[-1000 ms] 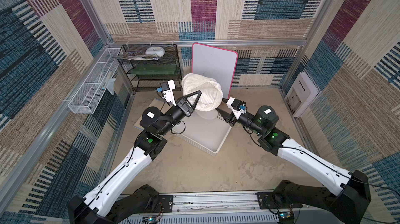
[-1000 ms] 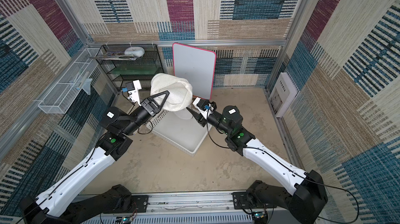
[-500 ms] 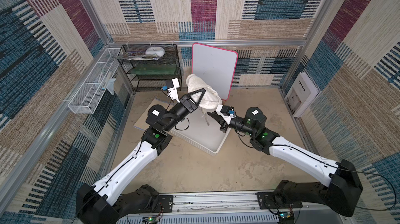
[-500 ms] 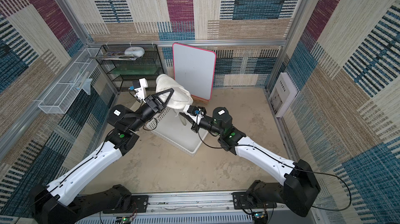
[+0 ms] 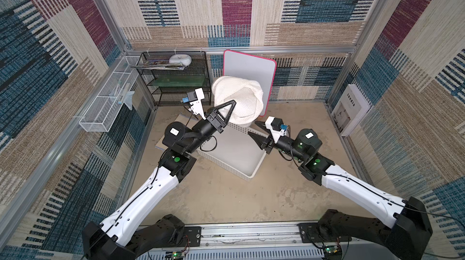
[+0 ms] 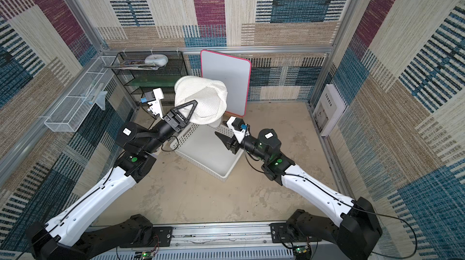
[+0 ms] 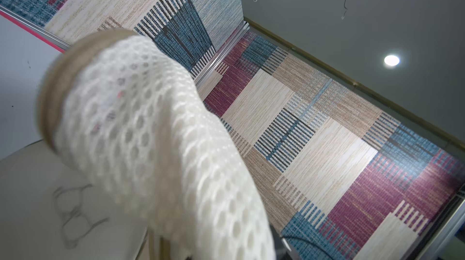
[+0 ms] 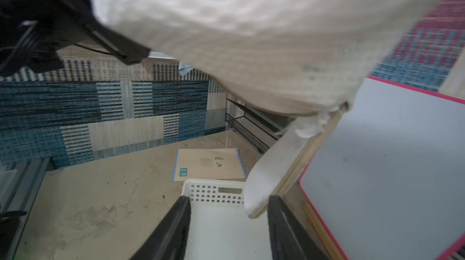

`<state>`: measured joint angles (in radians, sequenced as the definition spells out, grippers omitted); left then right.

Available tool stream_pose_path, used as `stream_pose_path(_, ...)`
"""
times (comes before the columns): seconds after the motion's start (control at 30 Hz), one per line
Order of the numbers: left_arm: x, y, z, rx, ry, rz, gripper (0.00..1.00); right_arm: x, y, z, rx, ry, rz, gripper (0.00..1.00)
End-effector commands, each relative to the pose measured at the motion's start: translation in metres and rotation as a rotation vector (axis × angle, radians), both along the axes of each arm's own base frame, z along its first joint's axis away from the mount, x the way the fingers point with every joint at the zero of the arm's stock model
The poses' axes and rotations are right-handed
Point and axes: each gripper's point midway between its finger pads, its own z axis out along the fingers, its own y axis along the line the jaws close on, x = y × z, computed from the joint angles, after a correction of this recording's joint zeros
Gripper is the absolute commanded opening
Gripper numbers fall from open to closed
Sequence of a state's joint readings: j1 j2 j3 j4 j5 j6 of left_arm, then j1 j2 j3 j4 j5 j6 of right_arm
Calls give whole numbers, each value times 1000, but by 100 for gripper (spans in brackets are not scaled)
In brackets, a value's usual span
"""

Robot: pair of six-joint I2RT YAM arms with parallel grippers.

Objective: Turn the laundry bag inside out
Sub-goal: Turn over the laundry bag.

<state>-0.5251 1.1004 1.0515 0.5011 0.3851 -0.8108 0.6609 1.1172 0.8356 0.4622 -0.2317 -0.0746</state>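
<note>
Left arm: Your left arm climbs from its base at the near edge and bends at the elbow. Its wrist stretches toward the far wall with the tip angled upward.
Left tool (image 5: 230,106): It is clamped tight on the mesh of the laundry bag (image 5: 239,95). In both top views the black fingers press into the bag's near side. In the left wrist view the mesh lies across the lens and hides the fingers, so you must read this grip from the top views.
Right arm: Your right arm reaches in from the near right with the forearm low. The wrist is roughly level and points across toward the left arm.
Right tool (image 5: 252,127): The jaws stand apart and hold nothing. It sits over the far right part of the basket (image 5: 254,174), just below the bag's lower edge.
Laundry bag: It is held aloft, clear of the bench (image 5: 226,201), above the basket's far end and in front of the whiteboard (image 5: 249,67). It hangs as a rounded bulge of white net.
Plain panel (image 7: 75,170): It shows in the left wrist view with a faint spectacles-like mark, blurred.
Hanging flap (image 8: 271,170): In the right wrist view it drops toward the gap between the right tool's fingers. Whether it touches one of them cannot be told.
Surroundings: A black wire shelf (image 5: 176,80) stands at the far left, and a notebook (image 8: 208,164) lies flat beside the basket.
</note>
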Motion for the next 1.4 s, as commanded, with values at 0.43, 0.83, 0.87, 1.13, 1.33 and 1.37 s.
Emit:
stream_pose_path(0.43, -25, -40, -67, 427, 20, -375, 0, 12, -18, 26, -177, 86, -59, 70)
stream_pose_path(0.83, -33, -42, -78, 471, 112, -524, 0, 48, -12, 41, -230, 6, -149, 67)
stream_pose_path(0.87, -35, -43, -78, 472, 120, -544, 0, 49, -11, 40, -241, 0, -148, 65)
stream_pose_path(1.13, -37, -49, -85, 478, 177, -642, 0, 47, -10, 46, -224, -41, -133, 21)
stream_pose_path(1.33, -38, -52, -90, 468, 197, -701, 0, 49, -36, 50, -142, -12, -185, 0)
stream_pose_path(1.37, -39, -52, -89, 467, 191, -708, 0, 51, -38, 46, -142, 1, -189, 0)
